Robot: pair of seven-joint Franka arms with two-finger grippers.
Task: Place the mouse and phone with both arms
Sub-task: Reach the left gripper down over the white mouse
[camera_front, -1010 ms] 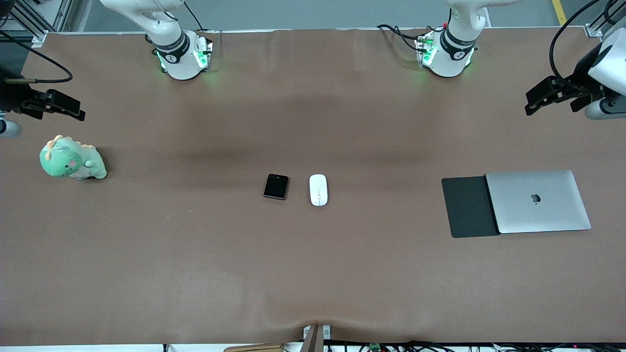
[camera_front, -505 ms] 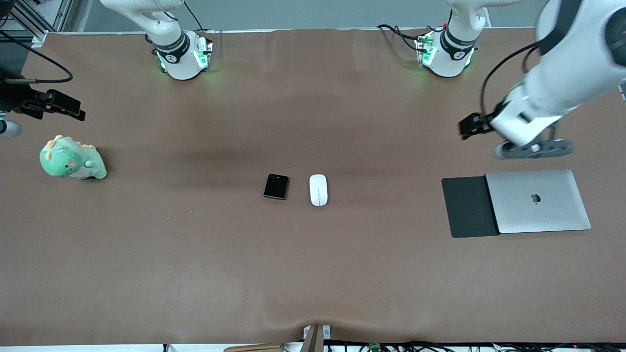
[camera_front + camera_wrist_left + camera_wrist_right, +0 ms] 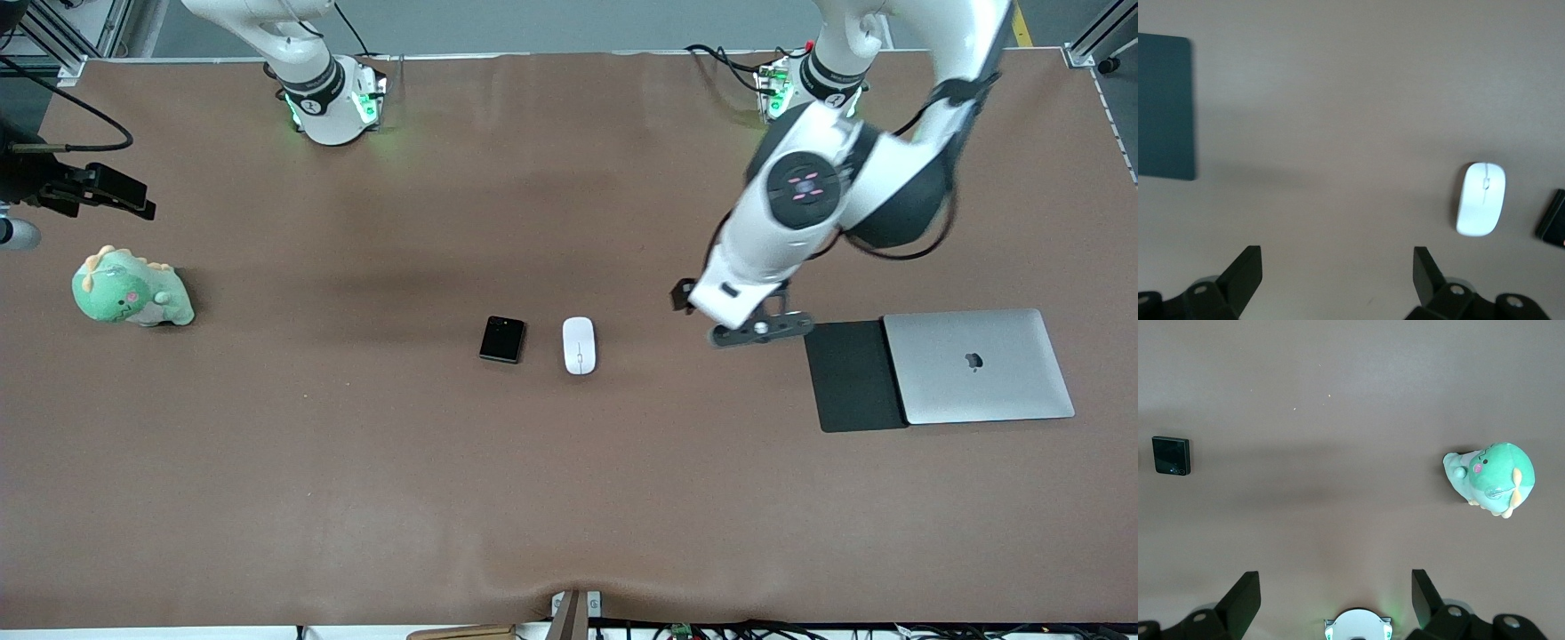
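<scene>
The white oval mouse [image 3: 579, 346] lies at the table's middle, beside the small black phone [image 3: 502, 340], which is toward the right arm's end. My left gripper [image 3: 685, 296] hangs over bare table between the mouse and the black pad, open and empty. In the left wrist view its fingers [image 3: 1245, 273] stand wide apart, with the mouse [image 3: 1481, 199] and the phone's edge [image 3: 1555, 220] off to one side. My right gripper [image 3: 124, 196] waits over the right arm's end of the table, open and empty. The right wrist view shows the phone [image 3: 1171, 455].
A closed silver laptop [image 3: 978, 364] lies partly on a flat matte black pad [image 3: 849, 378] toward the left arm's end; the pad also shows in the left wrist view [image 3: 1163, 107]. A green plush dinosaur [image 3: 132, 292] sits below the right gripper, also seen in the right wrist view [image 3: 1491, 479].
My left arm has swung in from the table's left-arm end toward the middle and lower, its gripper now nearer the mouse but still well above the table. The right arm, mouse and phone have not moved.
</scene>
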